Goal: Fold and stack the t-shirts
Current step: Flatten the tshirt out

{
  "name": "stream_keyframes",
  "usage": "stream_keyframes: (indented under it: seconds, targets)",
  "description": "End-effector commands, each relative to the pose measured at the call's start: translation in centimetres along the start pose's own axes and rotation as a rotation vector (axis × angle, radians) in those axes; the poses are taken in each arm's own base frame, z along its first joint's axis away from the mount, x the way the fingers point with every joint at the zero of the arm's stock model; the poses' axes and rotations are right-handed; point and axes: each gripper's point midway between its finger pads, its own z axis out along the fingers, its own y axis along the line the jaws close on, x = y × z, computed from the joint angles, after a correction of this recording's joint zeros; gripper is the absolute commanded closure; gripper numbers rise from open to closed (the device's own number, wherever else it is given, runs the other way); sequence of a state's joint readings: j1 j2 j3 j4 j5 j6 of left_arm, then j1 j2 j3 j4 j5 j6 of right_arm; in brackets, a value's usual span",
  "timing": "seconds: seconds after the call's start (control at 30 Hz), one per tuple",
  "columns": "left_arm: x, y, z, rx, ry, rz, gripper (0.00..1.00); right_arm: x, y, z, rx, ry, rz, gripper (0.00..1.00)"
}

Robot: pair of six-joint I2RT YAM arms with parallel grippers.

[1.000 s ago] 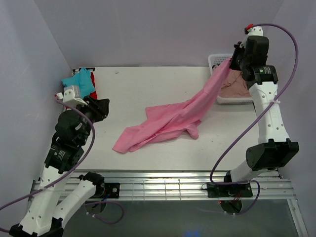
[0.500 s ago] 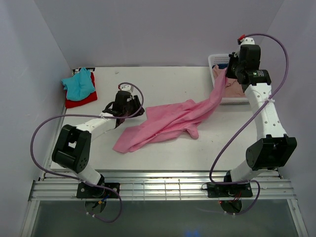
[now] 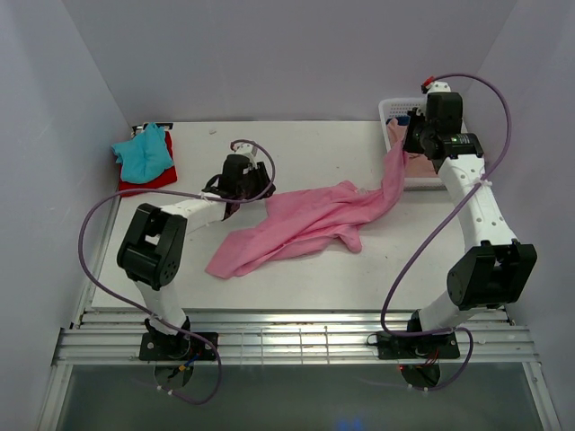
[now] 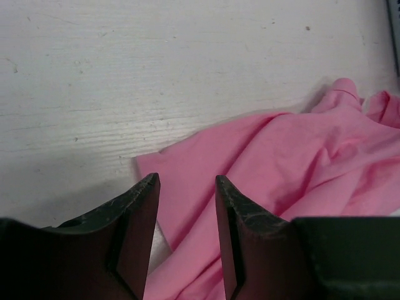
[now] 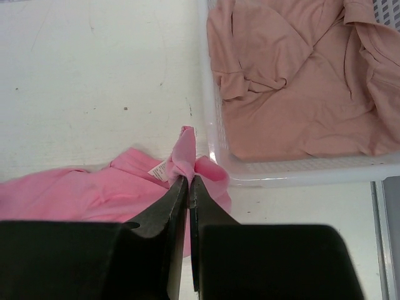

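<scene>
Right wrist, label (image 5: 157,169) on pinched pink shirt (image 5: 81,194), top external, teal shirt (image 3: 148,153)

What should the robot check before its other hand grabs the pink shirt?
1. Right gripper has a firm hold: ok, it is shut on a bunched bit of the pink t-shirt.
2. Left gripper ready to grab: ok, its jaws stand apart with nothing held.
3. Left gripper aimed at the cloth: ok, a corner of the shirt lies right by its fingertips.
4. Shirt out of the basket: ok, it lies on the table; only the salmon t-shirt and a dark blue cloth show inside.
5. Shirt lying flat: not ok, it is twisted and wrinkled.
6. Left fingers touching the cloth: cannot tell.
</scene>
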State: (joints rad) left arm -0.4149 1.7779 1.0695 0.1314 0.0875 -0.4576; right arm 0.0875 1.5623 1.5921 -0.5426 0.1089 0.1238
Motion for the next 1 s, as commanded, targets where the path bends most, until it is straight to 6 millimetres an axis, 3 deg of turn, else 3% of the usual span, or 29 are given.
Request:
stream_keyframes:
  seconds: [0.0, 0.23, 0.77, 0.97]
  targets:
    - [-0.7, 0.6, 1.0, -0.048, -0.011, 0.036, 0.49, -1.2, 0.6, 0.4, -0.019, -0.049, -0.008, 0.92]
    - [0.6, 2.5, 2.3, -0.144, 0.033, 0.054, 0.49, -0.9, 0.7, 0.8, -0.02, -0.037, -0.012, 0.92]
    - [3.4, 3.2, 4.8, -0.146, 0.097, 0.061, 0.51, -0.6, 0.6, 1.1, -0.007, -0.023, -0.019, 0.92]
    - [4.1, 2.6, 5.3, -0.122, 0.115, 0.057, 0.62, -0.6, 0.5, 1.2, -0.003, -0.021, -0.02, 0.92]
